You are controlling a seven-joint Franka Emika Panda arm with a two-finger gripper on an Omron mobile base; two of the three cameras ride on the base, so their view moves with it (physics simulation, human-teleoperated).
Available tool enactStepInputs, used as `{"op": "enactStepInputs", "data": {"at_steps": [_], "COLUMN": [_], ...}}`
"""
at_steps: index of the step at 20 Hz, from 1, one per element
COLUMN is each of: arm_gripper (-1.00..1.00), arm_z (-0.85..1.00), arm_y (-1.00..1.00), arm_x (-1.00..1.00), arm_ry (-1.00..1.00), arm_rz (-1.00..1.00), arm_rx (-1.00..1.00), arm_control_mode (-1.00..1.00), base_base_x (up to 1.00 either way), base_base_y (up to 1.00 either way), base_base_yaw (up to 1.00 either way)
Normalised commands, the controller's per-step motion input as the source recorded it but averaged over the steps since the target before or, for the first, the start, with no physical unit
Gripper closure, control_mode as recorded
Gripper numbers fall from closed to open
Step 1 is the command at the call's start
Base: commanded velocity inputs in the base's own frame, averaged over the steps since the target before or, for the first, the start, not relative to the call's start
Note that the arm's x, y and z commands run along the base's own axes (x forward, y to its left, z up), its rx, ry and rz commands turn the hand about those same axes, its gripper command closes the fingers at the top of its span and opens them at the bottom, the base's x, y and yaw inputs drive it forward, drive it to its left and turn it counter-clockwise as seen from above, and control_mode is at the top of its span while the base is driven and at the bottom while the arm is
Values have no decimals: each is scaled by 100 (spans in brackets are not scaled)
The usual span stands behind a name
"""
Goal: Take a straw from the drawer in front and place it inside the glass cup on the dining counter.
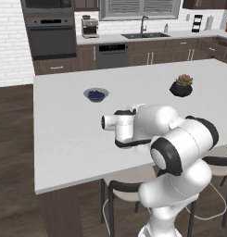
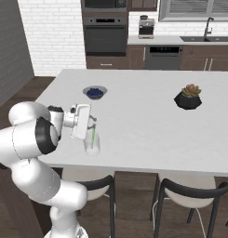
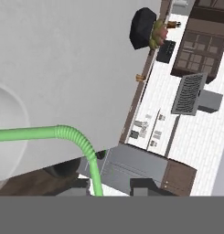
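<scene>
The glass cup (image 2: 92, 147) stands on the white dining counter (image 2: 143, 132) near its front edge. The light-green straw (image 2: 92, 134) stands in the cup, top end up between the fingers. My gripper (image 2: 90, 123) hangs right over the cup, pointing sideways. In the hand view the straw (image 3: 63, 133) bends across the cup's rim (image 3: 13, 114) and runs down between the two dark fingertips (image 3: 63, 171), which stand a little apart from it on either side, so my gripper (image 3: 102, 183) is open. The arm's hand (image 1: 118, 126) hovers above the dining counter (image 1: 64, 139). The drawer is out of view.
A small bowl with blue contents (image 2: 95, 92) (image 1: 96, 95) sits farther back on the counter. A potted succulent in a black pot (image 2: 189, 97) (image 1: 181, 86) stands to the right. Stools (image 2: 190, 190) are tucked under the counter's front edge.
</scene>
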Motion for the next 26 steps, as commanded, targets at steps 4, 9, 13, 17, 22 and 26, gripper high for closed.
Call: {"op": "enactStepInputs", "data": {"at_steps": [4,9,13,17,22,26], "arm_gripper": [-100,-100,-100,-100,-100,-100], "arm_z": [0,10,26,24,14,1], "arm_y": [0,0,0,0,0,0], "arm_x": [-8,-16,-4,0,0,-13], "arm_ry": [0,-1,0,0,0,5], "arm_rz": [0,0,0,0,0,0], "arm_rx": [0,0,8,14,19,27], "arm_control_mode": [-100,-100,-100,-100,-100,-100], "base_base_x": [0,0,0,0,0,0], "base_base_y": [0,0,0,0,0,0], "base_base_yaw": [0,0,0,0,0,0]}}
